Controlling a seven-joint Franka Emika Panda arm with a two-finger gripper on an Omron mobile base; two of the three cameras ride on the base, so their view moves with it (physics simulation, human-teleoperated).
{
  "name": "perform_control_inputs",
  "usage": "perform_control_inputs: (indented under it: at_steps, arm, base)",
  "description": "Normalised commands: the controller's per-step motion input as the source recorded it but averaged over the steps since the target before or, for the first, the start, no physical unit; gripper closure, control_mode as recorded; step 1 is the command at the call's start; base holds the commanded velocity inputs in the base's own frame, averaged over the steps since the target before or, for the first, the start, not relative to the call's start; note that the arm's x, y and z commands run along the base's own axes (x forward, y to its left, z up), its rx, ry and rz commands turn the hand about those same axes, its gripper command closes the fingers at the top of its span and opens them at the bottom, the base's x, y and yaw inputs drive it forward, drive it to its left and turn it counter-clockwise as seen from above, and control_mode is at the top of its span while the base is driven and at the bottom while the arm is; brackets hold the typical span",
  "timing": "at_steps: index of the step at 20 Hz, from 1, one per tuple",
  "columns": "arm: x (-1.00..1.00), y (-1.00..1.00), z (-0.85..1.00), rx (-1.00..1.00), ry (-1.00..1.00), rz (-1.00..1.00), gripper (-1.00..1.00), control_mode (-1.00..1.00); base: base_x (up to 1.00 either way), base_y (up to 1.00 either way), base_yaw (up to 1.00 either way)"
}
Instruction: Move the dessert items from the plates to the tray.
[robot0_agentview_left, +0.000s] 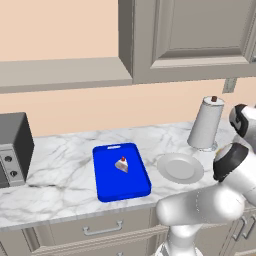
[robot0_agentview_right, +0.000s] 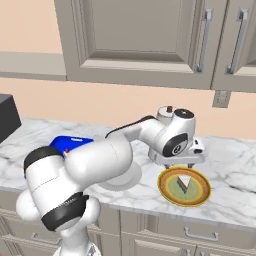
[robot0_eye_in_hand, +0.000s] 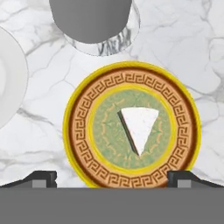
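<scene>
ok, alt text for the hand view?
A white cake wedge lies on a yellow-orange plate with a green centre, on a marble counter. The open gripper hangs above it, fingers spread wider than the wedge.

Bright, even, sharp rendering; faint shadows.

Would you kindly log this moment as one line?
cherry cake: on tray | layered cake: on yellow plate | gripper: open above

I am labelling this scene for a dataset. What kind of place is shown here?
A simulated home kitchen, most likely: a marble counter with drawers below, wall cabinets above, and a paper towel roll standing beside a grey plate.
</scene>
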Motion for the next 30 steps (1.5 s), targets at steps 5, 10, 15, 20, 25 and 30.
perform_control_inputs:
  at_steps: [5,10,15,20,25,30]
  arm:
    - [0.15,-0.06,-0.42,0.0,0.0,0.03,-1.0,-1.0]
    - [0.23,-0.12,-0.22,0.0,0.02,0.05,-1.0,-1.0]
    - [0.03,-0.42,-0.01,0.0,0.01,0.01,-1.0,-1.0]
    - [0.1,-0.15,-0.18,0.0,0.0,0.02,-1.0,-1.0]
    - [0.04,-0.04,-0.3,0.01,0.0,0.03,-1.0,-1.0]
    - [0.0,0.0,-0.28,0.03,0.0,0.04,-1.0,-1.0]
  base:
    - [0.0,0.0,0.0]
    - [0.0,0.0,0.0]
    - [0.0,0.0,0.0]
    - [0.0,0.0,0.0]
    - [0.0,0.0,0.0]
    - [0.0,0.0,0.0]
